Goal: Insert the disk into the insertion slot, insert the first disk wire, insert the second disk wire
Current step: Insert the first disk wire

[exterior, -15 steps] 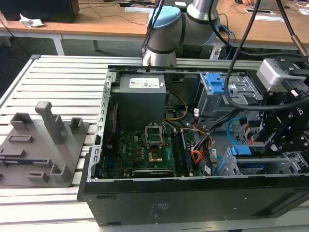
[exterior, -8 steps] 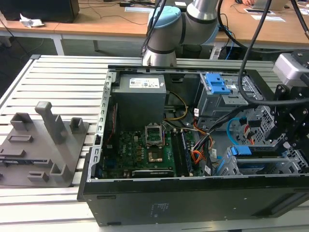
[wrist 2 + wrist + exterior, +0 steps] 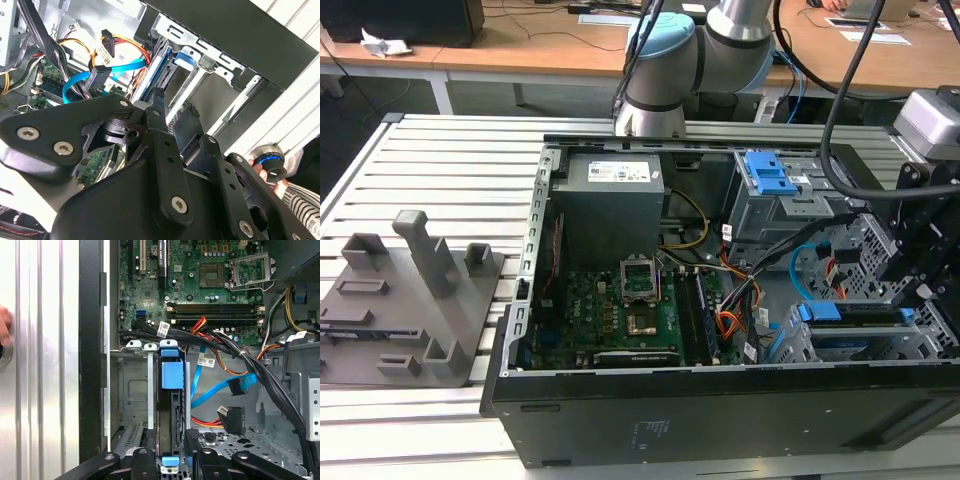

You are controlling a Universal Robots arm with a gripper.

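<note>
The disk, silver-grey in a bright blue carrier, stands on edge inside the insertion slot, a low grey perforated cage at the case's front corner. In the exterior view the disk lies in that cage at the exterior view's right. My black gripper is just above the disk's outer end, with its fingers part open. A loose blue flat wire with a black plug and a black plug on coloured wires hang beside the disk. In the second wrist view my gripper points at the disk's edge.
A taller grey cage with blue latch tabs stands behind the slot. Bundled black cables cross beside the disk, above the green motherboard. A person's hand rests on a blue-ringed button outside the case wall. A grey fixture plate lies at the exterior view's left.
</note>
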